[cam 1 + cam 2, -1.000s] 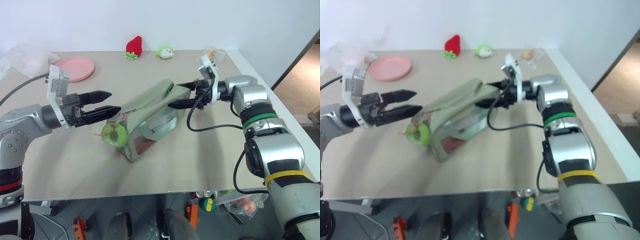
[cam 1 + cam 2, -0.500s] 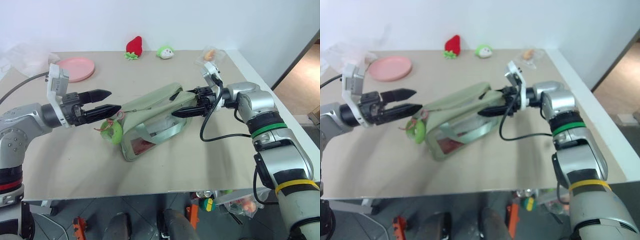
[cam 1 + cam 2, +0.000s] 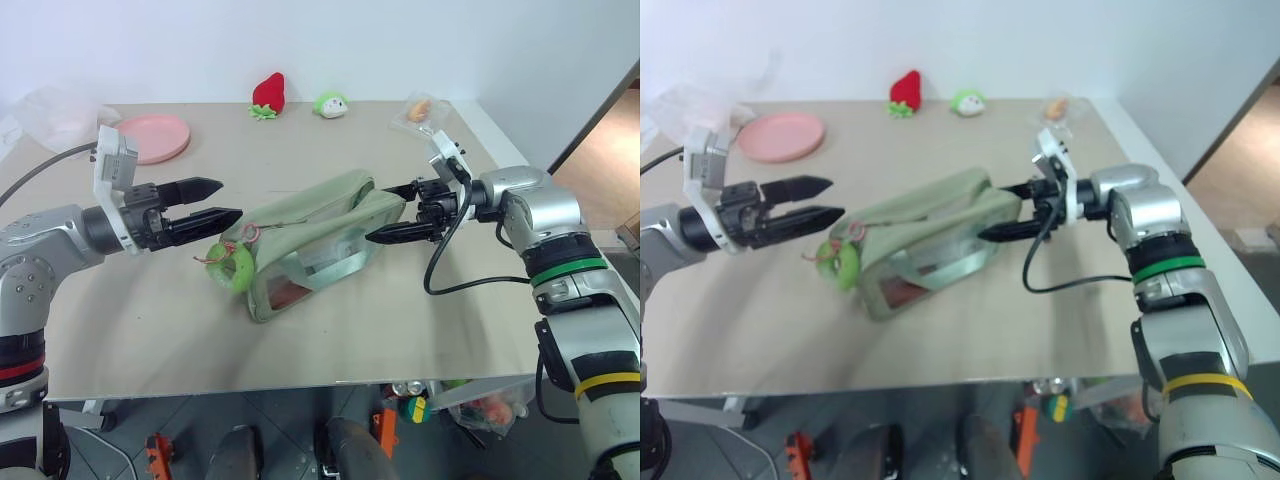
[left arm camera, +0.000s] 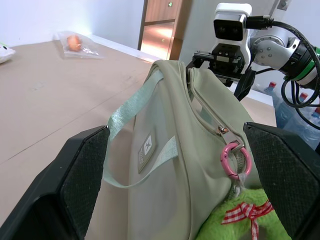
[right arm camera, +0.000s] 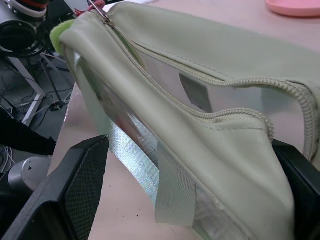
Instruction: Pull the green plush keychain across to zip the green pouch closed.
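The green pouch (image 3: 310, 240) lies slanted on the table, window side facing me, its zipper (image 5: 200, 75) running along the top. At its left end the green plush keychain (image 3: 232, 268) hangs from a pink ring (image 4: 231, 157) on the zipper pull. My left gripper (image 3: 228, 200) is open, level, just left of and above the keychain, apart from it. My right gripper (image 3: 378, 213) is open at the pouch's right end, which sits between its wide-spread fingers (image 5: 85, 185).
A pink plate (image 3: 150, 137), a strawberry plush (image 3: 267, 95), a round green-and-white plush (image 3: 331, 103) and a clear bag (image 3: 420, 108) stand along the table's far side. Crumpled clear plastic (image 3: 50, 110) lies at the far left. The table's right edge (image 3: 500, 140) is near my right arm.
My right gripper has drawn back to the right, and the pouch's right end went with it and sank lower. The left gripper has kept still.
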Available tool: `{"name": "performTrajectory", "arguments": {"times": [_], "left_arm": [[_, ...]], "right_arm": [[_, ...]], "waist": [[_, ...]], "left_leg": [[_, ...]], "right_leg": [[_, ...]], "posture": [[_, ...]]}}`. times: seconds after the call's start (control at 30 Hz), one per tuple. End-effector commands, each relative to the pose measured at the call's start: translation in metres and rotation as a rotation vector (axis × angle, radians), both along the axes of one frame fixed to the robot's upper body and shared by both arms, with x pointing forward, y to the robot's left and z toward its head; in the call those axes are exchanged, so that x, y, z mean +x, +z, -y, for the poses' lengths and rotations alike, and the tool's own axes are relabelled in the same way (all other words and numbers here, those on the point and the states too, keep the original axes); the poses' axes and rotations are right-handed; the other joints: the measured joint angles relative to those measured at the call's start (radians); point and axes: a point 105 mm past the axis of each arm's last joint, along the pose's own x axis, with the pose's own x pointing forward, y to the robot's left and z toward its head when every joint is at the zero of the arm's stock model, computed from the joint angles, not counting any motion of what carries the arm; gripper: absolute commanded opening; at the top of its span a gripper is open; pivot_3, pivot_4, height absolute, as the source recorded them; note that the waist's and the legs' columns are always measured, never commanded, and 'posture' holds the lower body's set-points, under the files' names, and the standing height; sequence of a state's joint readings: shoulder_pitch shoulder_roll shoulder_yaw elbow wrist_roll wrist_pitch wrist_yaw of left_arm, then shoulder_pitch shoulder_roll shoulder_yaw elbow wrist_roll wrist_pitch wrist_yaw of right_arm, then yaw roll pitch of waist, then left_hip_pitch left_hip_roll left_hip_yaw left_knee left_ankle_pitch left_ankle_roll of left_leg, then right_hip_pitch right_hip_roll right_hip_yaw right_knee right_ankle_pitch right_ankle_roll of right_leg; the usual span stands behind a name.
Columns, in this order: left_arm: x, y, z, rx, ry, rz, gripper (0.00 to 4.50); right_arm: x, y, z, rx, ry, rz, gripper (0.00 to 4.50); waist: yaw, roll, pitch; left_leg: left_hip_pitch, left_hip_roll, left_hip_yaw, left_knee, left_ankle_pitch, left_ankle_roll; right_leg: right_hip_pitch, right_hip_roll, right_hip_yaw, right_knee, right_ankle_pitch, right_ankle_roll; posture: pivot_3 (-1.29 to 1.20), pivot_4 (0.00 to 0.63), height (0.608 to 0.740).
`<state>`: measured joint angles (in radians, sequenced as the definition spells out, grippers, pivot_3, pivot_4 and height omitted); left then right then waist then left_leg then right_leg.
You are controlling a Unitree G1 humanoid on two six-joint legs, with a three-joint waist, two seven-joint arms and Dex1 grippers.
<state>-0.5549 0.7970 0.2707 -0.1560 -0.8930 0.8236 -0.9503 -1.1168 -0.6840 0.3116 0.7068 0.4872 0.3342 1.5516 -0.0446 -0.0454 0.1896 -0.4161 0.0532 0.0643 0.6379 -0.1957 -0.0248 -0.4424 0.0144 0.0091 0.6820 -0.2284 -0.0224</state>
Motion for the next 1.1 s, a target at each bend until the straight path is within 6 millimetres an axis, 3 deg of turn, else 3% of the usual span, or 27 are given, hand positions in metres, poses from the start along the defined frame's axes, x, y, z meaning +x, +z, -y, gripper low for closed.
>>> {"name": "performTrajectory", "arguments": {"times": [0.03, 0.2, 1.0, 1.1], "left_arm": [[-0.003, 0.010, 0.003, 0.003, -0.015, 0.058, 4.44], [-0.004, 0.011, 0.001, 0.002, -0.015, 0.060, 4.44], [-0.003, 0.013, 0.001, -0.008, -0.012, 0.069, 4.44], [-0.003, 0.012, 0.001, -0.007, -0.010, 0.069, 4.44]], "right_arm": [[-0.006, 0.012, 0.002, 0.015, 0.059, 0.044, 4.20], [0.011, 0.019, 0.010, 0.040, -0.050, 0.056, 4.20], [0.000, 0.008, 0.004, 0.130, 0.026, -0.029, 4.20], [0.006, 0.004, 0.010, 0.132, -0.019, -0.023, 4.20]], "waist": [[0.000, 0.000, 0.000], [0.000, 0.000, 0.000], [0.000, 0.000, 0.000], [0.000, 0.000, 0.000]], "left_leg": [[0.000, 0.000, 0.000, 0.000, 0.000, 0.000], [0.000, 0.000, 0.000, 0.000, 0.000, 0.000], [0.000, 0.000, 0.000, 0.000, 0.000, 0.000], [0.000, 0.000, 0.000, 0.000, 0.000, 0.000]], "right_leg": [[0.000, 0.001, 0.000, 0.000, 0.000, 0.000], [0.000, 0.002, 0.000, 0.000, 0.000, -0.001], [0.000, 0.001, 0.000, 0.000, 0.001, 0.000], [0.000, 0.000, 0.000, 0.000, 0.000, 0.000]], "posture": [[0.00, 0.150, 0.740], [0.00, 0.150, 0.740], [0.00, 0.150, 0.740], [0.00, 0.150, 0.740]]}}
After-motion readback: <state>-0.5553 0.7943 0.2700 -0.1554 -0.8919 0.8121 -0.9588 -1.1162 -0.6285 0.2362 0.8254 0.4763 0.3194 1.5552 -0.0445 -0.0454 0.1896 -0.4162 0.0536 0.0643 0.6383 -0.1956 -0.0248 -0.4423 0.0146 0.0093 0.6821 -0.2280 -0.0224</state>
